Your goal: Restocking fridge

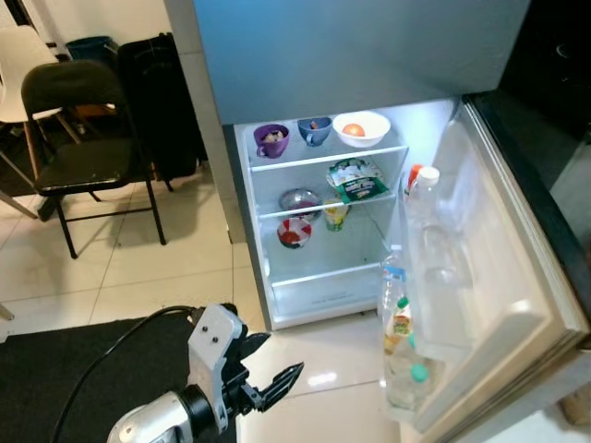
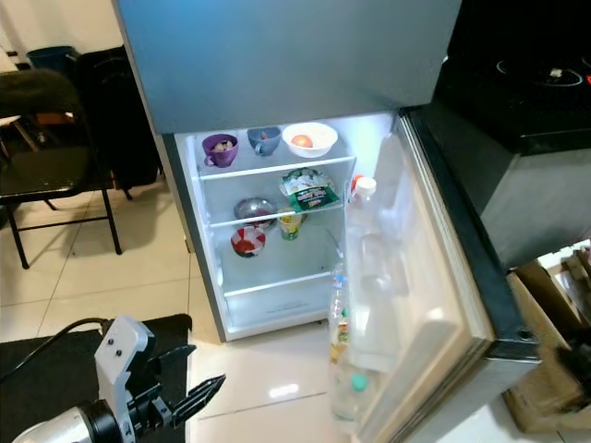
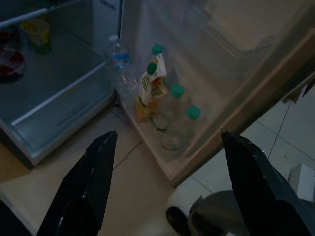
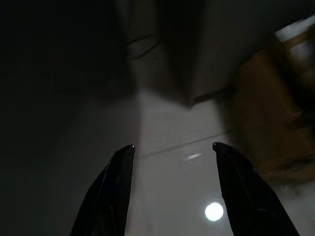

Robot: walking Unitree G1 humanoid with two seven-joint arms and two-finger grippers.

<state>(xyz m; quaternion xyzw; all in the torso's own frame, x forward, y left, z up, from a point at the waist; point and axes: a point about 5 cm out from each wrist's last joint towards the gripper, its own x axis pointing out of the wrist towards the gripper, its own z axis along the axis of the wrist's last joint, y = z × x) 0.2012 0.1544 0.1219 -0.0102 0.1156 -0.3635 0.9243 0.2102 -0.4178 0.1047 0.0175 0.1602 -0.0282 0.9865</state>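
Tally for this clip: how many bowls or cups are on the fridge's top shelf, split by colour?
Purple cup: 1
Blue cup: 1
White bowl (something orange sits in it): 1
Total on the top shelf: 3

I am in a home kitchen. Out past my fingers [image 3: 93, 182] stands an open fridge [image 1: 323, 212] with bowls [image 1: 361, 128] and food on its shelves and bottles [image 3: 162, 98] in its door. A black folding chair [image 1: 83, 148] stands beside it on pale floor tiles [image 1: 148, 277].
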